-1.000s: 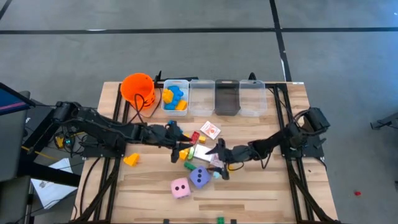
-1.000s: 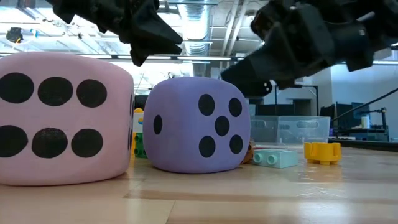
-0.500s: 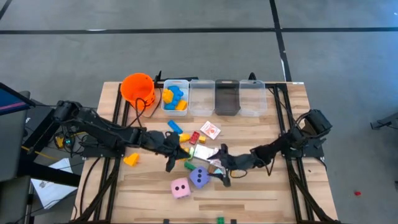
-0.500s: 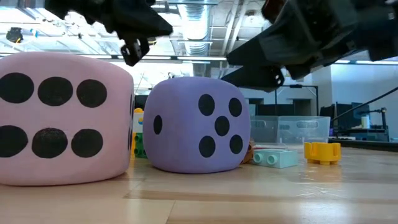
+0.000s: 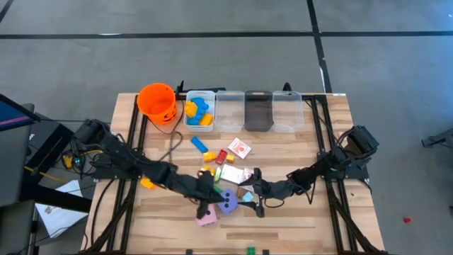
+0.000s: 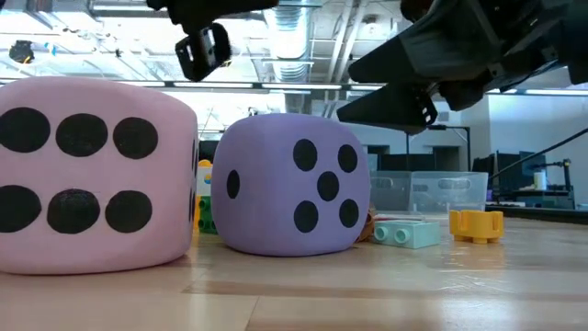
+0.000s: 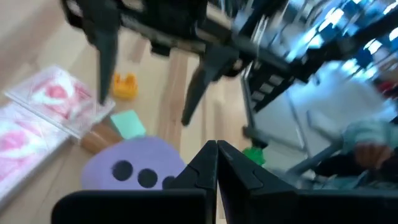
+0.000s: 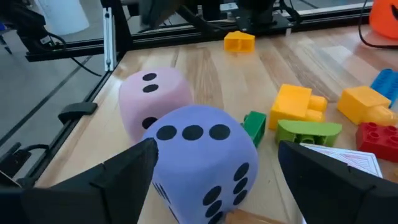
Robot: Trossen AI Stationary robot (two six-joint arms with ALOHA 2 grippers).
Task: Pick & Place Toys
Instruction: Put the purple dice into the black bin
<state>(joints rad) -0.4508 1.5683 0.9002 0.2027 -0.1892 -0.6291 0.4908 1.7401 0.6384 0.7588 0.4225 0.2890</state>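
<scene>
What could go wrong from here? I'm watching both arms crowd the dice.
The open right end effector is beside the purple die, which sits close to the pink die; moving closer may shove it into the pink one. The shut left end effector hovers over the same die, so the arms might collide.

No words, brands or written numbers can be read. Only black pips are seen: six on the pink die (image 6: 96,175) and five on the purple die (image 6: 292,184), facing the low view.
</scene>
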